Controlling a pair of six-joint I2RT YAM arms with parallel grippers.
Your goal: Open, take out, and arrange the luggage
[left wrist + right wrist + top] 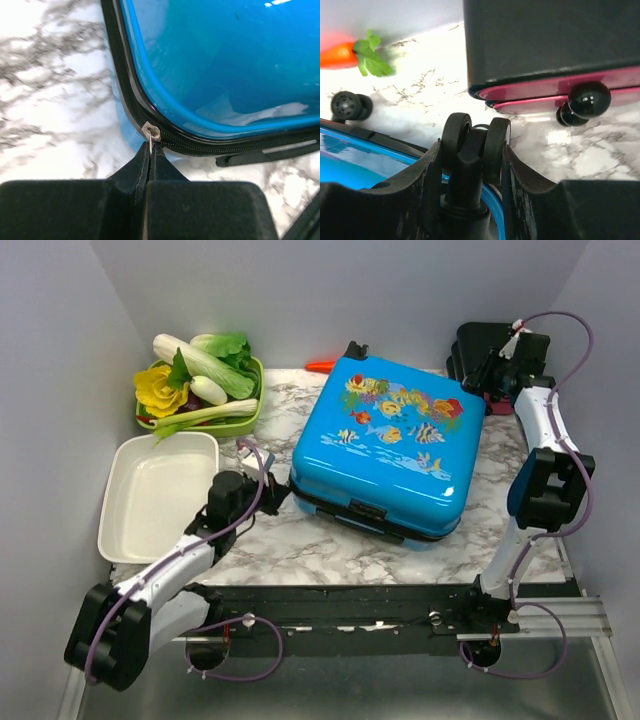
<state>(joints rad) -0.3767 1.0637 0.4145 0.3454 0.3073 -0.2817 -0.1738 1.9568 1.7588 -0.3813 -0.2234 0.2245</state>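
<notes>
Bright-blue hard-shell suitcase [385, 445] with fish prints lies flat, shut, middle of white marble worktop [300, 545]. My left tool [150, 150] pinches small silver zip tab [151, 134] at near-left corner. My right tool [472, 152] clamps black twin wheel [456, 132] at far-right corner. Worries: tab thin, may slip out if I pull off zip line. Zip may jam at corner. Hard pull may drag suitcase if wheel grip slips. Black box with pink drawers [545, 50] close by right tool; may get bumped.
</notes>
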